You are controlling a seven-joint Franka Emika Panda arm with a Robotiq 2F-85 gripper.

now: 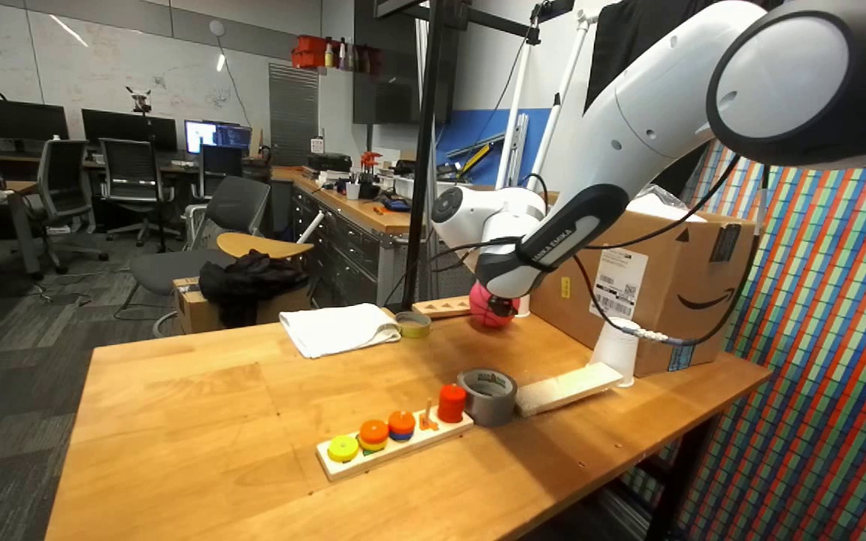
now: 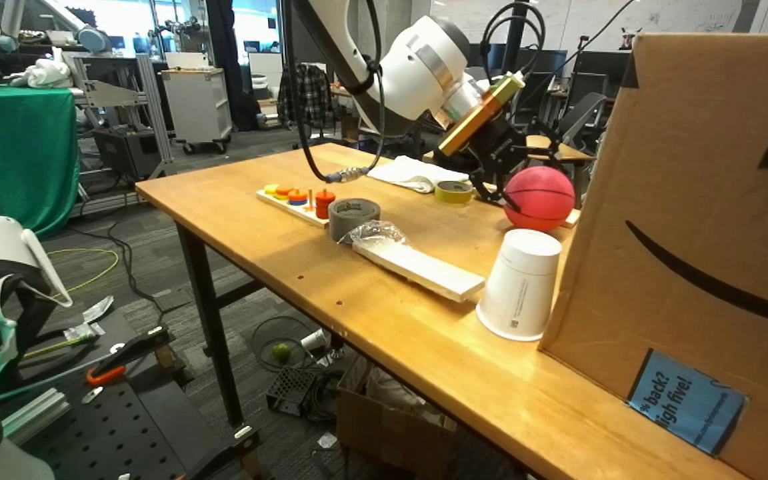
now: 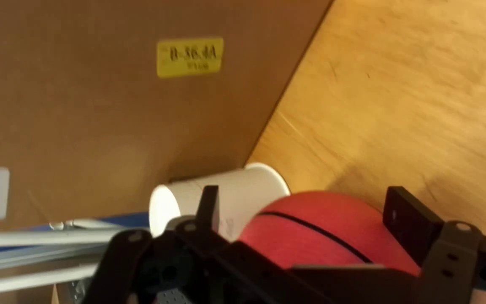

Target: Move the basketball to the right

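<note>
The basketball (image 2: 539, 199) looks matt, the table (image 1: 215, 409) smooth wood (faintly glossy), the box (image 2: 697, 193) cardboard.

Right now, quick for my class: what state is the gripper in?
Gripper: jaws apart, the basketball between them; they are not gripping it.

On my feeds, glare streaked the whiteboard (image 1: 110, 71), the windows (image 2: 256, 20) washed out, and the dimmer wrist view left me a slightly blurred yellow label (image 3: 190, 58).
</note>
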